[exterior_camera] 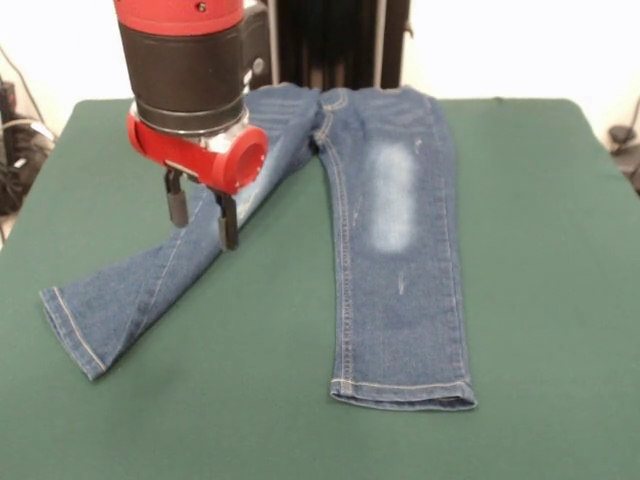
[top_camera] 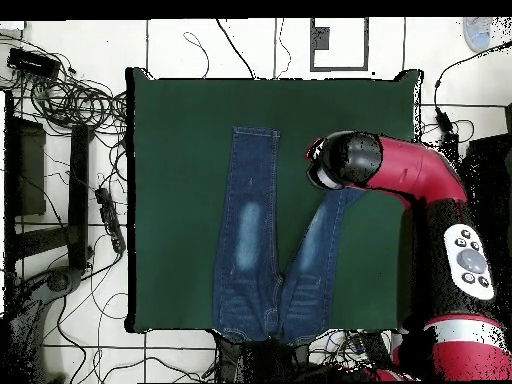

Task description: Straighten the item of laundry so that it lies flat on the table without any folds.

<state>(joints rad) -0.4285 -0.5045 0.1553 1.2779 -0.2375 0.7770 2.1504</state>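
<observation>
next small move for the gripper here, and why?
Probably move sideways over the splayed leg, then lower and close on it. The gripper hangs beside it with jaws open and empty, while the other leg of the jeans lies straight and flat on the table.

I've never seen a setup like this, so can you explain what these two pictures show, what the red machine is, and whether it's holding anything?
The red and black machine is a robot arm, and the two black prongs under it are its gripper. One picture is taken from across the table, facing the robot; the other looks straight down from above. On the green table lies a pair of blue jeans, waistband toward the robot. One leg lies straight, the other is splayed out at an angle. The gripper is open, above the table beside the angled leg, and holds nothing. Its tips do not touch the cloth. Cables lie on the floor beside the table.
</observation>
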